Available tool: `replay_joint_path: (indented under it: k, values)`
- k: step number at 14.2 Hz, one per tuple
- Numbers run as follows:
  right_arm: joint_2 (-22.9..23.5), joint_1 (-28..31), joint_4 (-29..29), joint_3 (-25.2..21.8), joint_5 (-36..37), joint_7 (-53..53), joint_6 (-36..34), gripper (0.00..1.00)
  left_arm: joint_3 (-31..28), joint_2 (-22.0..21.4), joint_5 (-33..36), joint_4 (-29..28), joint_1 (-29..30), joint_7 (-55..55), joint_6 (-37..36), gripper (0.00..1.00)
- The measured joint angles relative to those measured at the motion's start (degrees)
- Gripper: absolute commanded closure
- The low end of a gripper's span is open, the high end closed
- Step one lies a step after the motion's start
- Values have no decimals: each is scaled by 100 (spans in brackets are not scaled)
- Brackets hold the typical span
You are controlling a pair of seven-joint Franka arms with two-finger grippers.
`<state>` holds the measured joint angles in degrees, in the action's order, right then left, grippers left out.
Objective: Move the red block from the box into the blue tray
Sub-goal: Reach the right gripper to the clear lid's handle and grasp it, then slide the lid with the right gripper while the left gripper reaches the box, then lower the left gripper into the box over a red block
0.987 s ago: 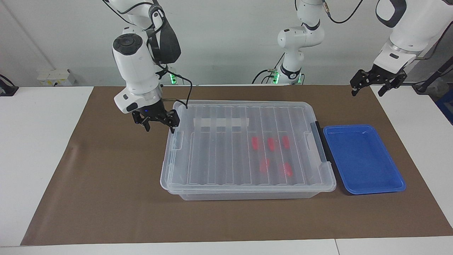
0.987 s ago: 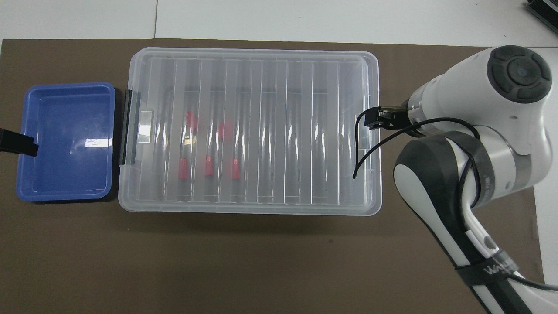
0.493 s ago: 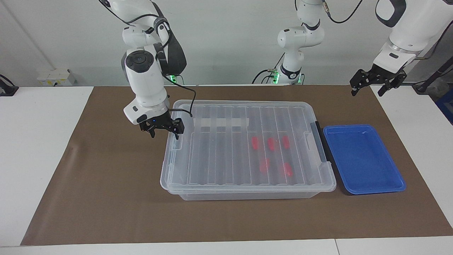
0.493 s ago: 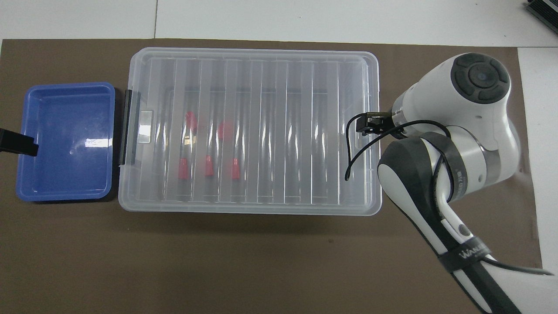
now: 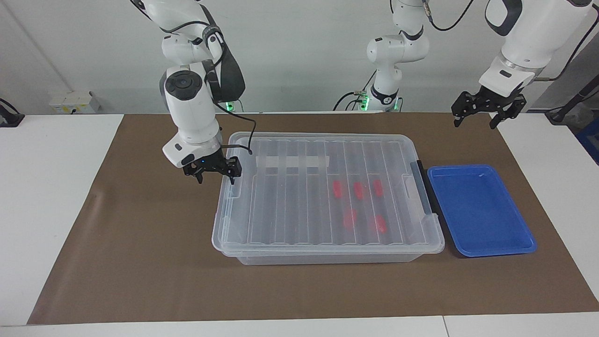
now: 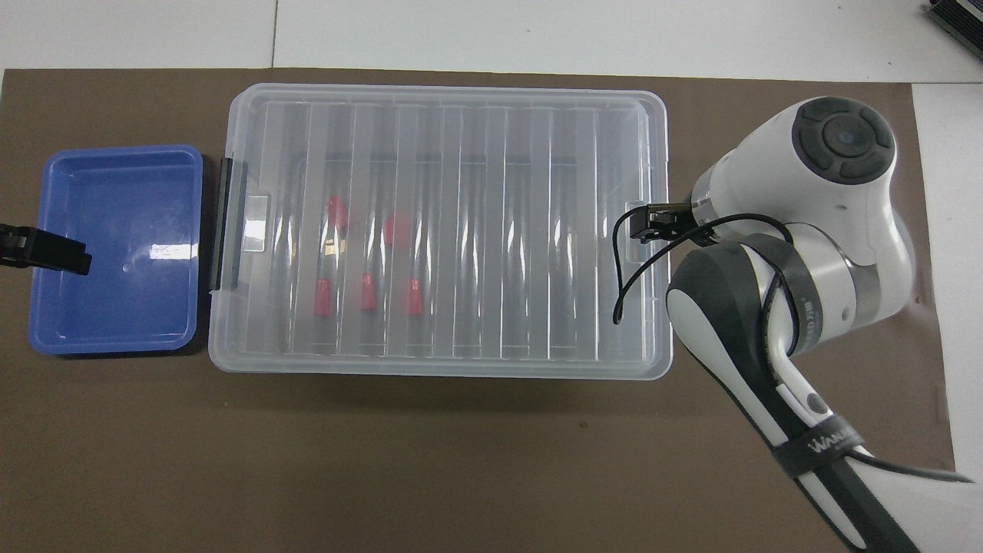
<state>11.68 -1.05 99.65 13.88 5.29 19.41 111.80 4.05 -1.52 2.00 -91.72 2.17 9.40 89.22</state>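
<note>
The box, a large clear bin, stands mid-mat with its ribbed lid on. Several red blocks lie inside under the lid, in the half toward the left arm's end. The blue tray sits flat on the mat beside that end of the box, with nothing in it. My right gripper is open, low at the rim of the box's end toward the right arm, one finger over the lid's edge. My left gripper hangs open, high over the tray's outer edge.
A dark grey latch runs along the box's end next to the tray. A black cable droops from the right wrist over the lid. The brown mat lies bare around the box on the right arm's end.
My right gripper has come down at the box's end rim. My left gripper has drifted a little toward the box, staying high.
</note>
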Motion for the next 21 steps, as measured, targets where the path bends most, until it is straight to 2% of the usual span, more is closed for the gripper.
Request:
replay_joint_path:
  k: [4,10,15,21]
  values:
    - [-1,6,3,-227,1,-449,0,2,1,-5,-8,-26,-81,-350,42,0]
    - [-1,21,2,-729,1,-1397,0,2,21,-49,-10,-193,-664,-1455,399,0]
    - [-1,41,2,-1181,1,-2277,0,2,47,-231,-28,-784,-1076,-3214,1304,0]
    - [-4,60,-1,-1709,-2,-3434,-1,2,40,-164,-28,-1071,-1202,-3764,1789,0]
